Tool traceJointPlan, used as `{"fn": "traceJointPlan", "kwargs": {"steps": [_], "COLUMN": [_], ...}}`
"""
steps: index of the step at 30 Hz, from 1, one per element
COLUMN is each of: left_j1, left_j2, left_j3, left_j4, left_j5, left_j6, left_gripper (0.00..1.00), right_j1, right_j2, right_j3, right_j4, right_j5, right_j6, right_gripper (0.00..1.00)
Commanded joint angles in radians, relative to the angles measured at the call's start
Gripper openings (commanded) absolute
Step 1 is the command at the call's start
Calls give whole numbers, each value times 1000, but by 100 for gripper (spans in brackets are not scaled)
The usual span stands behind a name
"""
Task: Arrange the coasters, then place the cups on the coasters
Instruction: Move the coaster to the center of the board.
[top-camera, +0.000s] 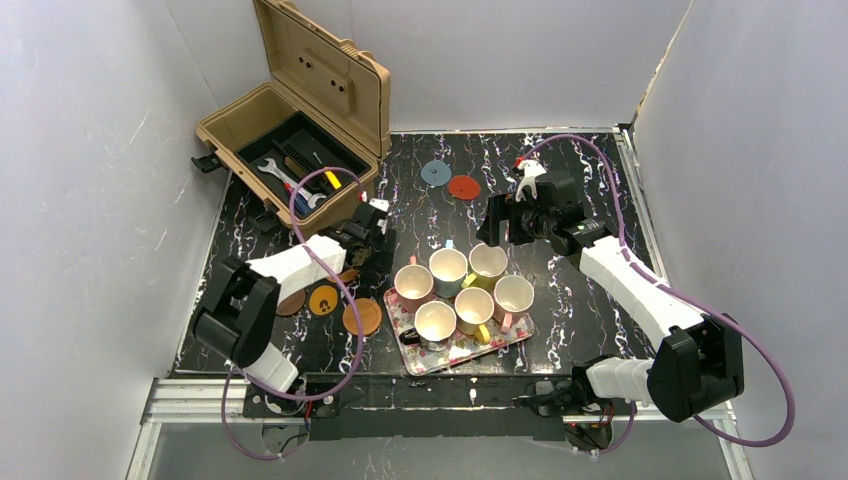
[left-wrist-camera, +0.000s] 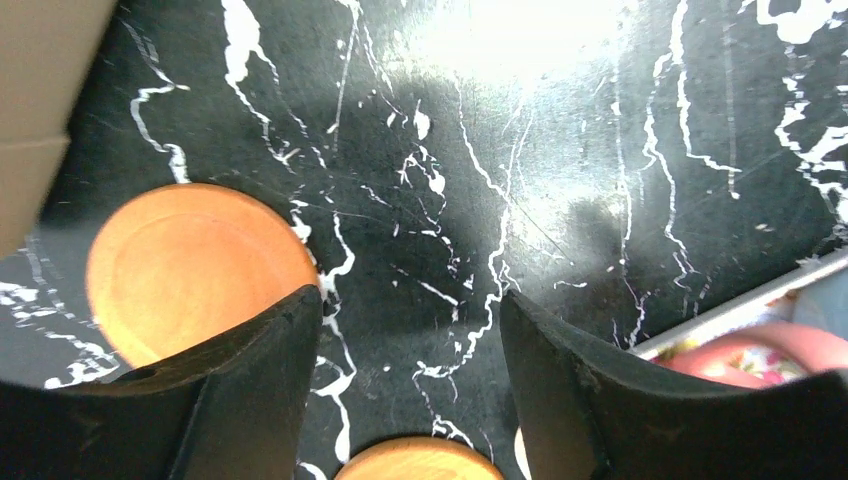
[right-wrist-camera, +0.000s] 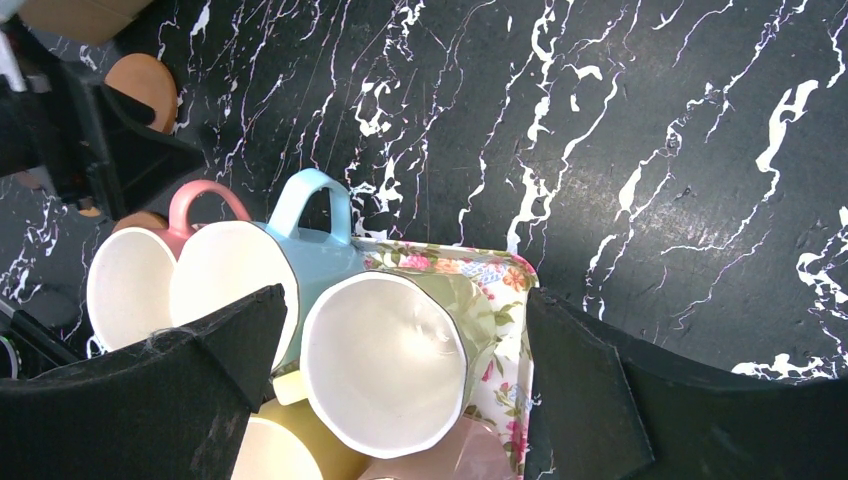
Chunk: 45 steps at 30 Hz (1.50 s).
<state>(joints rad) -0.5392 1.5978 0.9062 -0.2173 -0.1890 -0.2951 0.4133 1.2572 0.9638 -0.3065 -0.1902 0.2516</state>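
Note:
Several cups stand crowded on a floral tray. A blue-grey coaster and a red coaster lie at the back. Brown, yellow-orange and orange coasters lie left of the tray. My left gripper is open over bare table, between an orange coaster and another coaster's edge. My right gripper is open above a pale cup, beside the blue cup and pink cup.
An open tan toolbox with tools stands at the back left, close to the left arm. The tray's corner and a pink cup sit just right of the left gripper. White walls surround the black marble table.

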Motion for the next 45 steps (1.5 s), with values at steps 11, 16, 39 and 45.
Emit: {"fn": "traceJointPlan", "kwargs": {"steps": [11, 16, 39, 45], "left_j1": [7, 25, 15, -9], "left_j2": [-28, 25, 102, 158], "left_j3": [54, 59, 70, 122], "left_j4": [-144, -130, -84, -50], "left_j5": [18, 42, 180, 222], "left_j6": [263, 255, 166, 126], "left_gripper": [70, 71, 70, 70], "right_j1": [-4, -3, -3, -4], "right_j2": [-12, -22, -4, 1], "right_j3": [-4, -2, -1, 3], "right_j4": [27, 18, 21, 19], "right_j5": [-23, -19, -26, -27], "right_j6": [7, -3, 5, 8], "right_gripper": [99, 99, 99, 99]}}
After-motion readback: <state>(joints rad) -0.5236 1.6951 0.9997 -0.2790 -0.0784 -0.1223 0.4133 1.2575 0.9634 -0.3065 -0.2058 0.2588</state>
